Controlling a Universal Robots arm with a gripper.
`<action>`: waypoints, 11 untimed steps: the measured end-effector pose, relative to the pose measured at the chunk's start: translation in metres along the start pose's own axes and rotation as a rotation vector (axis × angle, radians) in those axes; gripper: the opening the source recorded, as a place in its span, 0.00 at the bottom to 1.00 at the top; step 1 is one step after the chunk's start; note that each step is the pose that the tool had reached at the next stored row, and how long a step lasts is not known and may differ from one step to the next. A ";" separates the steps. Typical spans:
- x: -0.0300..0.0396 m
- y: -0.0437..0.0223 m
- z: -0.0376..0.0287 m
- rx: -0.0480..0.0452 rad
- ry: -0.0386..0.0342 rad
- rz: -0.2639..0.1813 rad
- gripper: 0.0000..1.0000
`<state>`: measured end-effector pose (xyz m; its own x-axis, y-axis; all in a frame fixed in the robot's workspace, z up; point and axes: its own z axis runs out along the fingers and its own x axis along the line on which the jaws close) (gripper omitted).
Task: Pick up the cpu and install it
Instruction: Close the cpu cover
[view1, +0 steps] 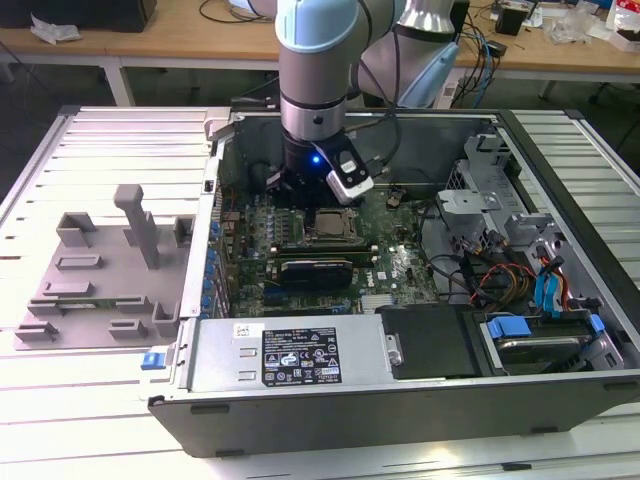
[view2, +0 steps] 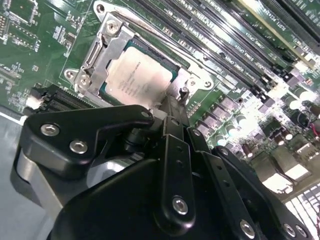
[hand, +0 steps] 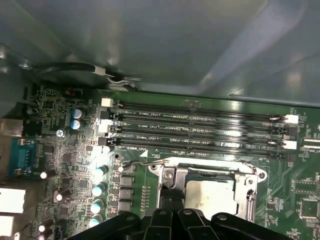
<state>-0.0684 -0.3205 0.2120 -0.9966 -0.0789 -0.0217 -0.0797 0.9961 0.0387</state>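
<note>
Cpu seated in socket frame, second wrist view; jaws shut on nothing.

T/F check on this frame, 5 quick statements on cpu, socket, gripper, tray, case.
1. The cpu lies inside the socket frame on the motherboard. True.
2. The cpu is on the grey tray. False: the tray sits outside the case, at the exterior view's left, and no chip is seen on it.
3. The gripper is over the socket, close to the cpu's edge. True.
4. The computer case has its side panel closed. False: it is open, with the motherboard exposed.
5. The memory slots run beside the socket. True, seen in both wrist views.
</note>
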 end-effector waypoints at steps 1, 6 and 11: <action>-0.0001 0.0001 -0.0036 -0.0001 0.0000 0.000 0.11; -0.0023 0.0004 -0.0142 0.0000 0.0000 0.000 0.11; -0.0309 -0.0038 -0.0248 -0.0004 0.0044 0.000 0.11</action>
<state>-0.0378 -0.3229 0.2374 -0.9967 -0.0792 -0.0173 -0.0798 0.9960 0.0391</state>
